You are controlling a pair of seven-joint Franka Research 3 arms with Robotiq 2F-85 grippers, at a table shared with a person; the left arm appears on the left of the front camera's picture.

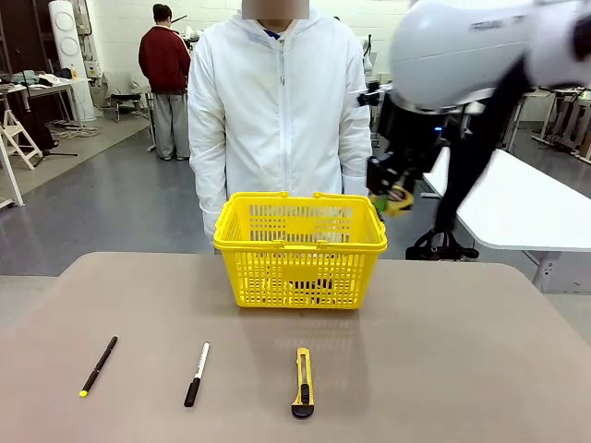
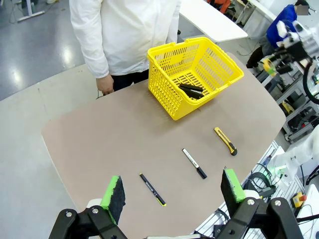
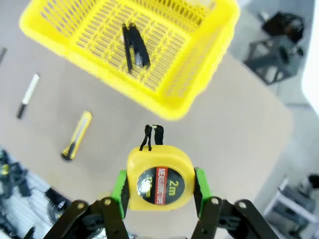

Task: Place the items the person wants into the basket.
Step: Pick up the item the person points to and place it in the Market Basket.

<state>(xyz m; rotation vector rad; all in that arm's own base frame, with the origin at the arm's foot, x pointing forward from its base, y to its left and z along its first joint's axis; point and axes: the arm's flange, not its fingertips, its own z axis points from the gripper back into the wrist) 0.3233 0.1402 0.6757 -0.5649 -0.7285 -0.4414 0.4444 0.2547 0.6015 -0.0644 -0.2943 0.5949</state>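
Observation:
My right gripper (image 3: 159, 188) is shut on the round yellow-and-black tape measure (image 3: 159, 180), green pads on both its sides. It hangs in the air beside the right end of the yellow basket (image 1: 300, 242), above the table edge; in the front view the tape measure (image 1: 400, 197) shows under the right gripper (image 1: 388, 185). The utility knife (image 1: 303, 381) lies on the table in front of the basket, also seen as the knife (image 3: 76, 136). The left gripper (image 2: 173, 191) is open, high over the near table. The person (image 1: 277, 111) in a white coat stands behind the basket.
A black pen with a yellow tip (image 1: 99, 365) and a black-and-white marker (image 1: 197, 373) lie left of the knife. A black object (image 3: 134, 47) lies on the basket floor. A white table (image 1: 526, 208) stands at the right. Another person stands far back left.

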